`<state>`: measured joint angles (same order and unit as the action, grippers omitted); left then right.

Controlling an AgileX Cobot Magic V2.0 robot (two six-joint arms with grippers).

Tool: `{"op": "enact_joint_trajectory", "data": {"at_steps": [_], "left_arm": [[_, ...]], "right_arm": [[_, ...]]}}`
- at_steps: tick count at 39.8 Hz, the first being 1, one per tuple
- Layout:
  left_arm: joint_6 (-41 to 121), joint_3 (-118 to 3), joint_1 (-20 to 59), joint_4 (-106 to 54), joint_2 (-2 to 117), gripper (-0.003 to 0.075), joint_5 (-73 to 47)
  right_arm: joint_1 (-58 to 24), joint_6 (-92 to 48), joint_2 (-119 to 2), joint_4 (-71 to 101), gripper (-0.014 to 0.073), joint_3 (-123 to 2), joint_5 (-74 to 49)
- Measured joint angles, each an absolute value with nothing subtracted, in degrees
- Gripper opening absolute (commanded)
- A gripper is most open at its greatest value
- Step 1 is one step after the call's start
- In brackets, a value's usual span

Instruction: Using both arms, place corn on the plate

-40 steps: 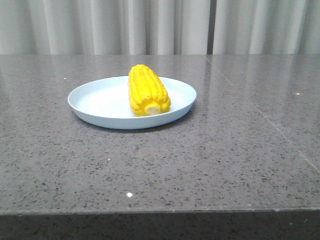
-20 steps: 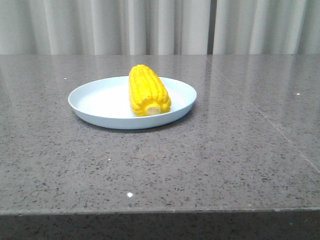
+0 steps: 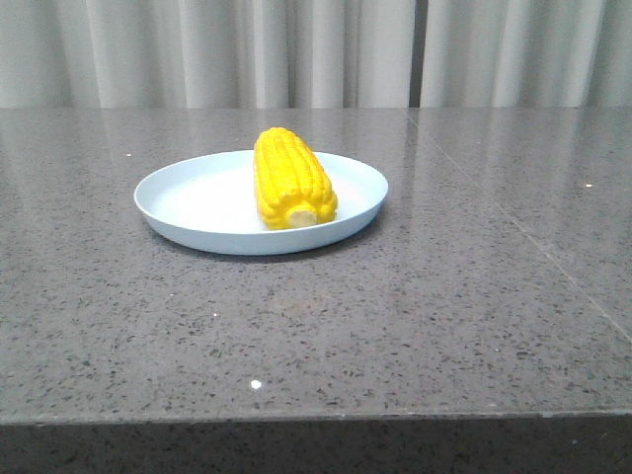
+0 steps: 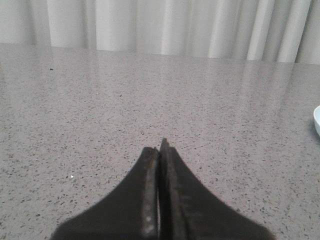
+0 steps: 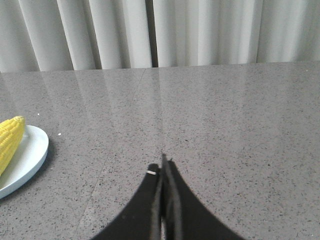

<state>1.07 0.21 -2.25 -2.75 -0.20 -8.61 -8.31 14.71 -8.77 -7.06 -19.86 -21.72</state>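
The yellow corn (image 3: 291, 179) lies on the pale light-blue plate (image 3: 197, 197), right of the plate's middle, its pale stub end toward the camera. Neither arm shows in the front view. In the left wrist view my left gripper (image 4: 160, 147) is shut and empty over bare table, with only a sliver of the plate's rim (image 4: 317, 120) at the frame edge. In the right wrist view my right gripper (image 5: 163, 165) is shut and empty, well apart from the plate (image 5: 27, 155) and the corn (image 5: 10, 140) at the frame's edge.
The plate stands on a grey speckled stone table (image 3: 444, 296) whose front edge (image 3: 316, 420) runs across the bottom of the front view. White curtains (image 3: 316, 49) hang behind the table's far edge.
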Motion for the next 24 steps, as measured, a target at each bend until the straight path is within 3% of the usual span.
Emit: {"op": "enact_joint_trajectory", "data": {"at_steps": [24], "left_arm": [[1.07,0.21,-2.25,-2.75,-0.20,-0.0020,-8.61]], "right_arm": [[-8.26,12.70,-8.70,-7.15,-0.0062,-18.35,-21.22]]}}
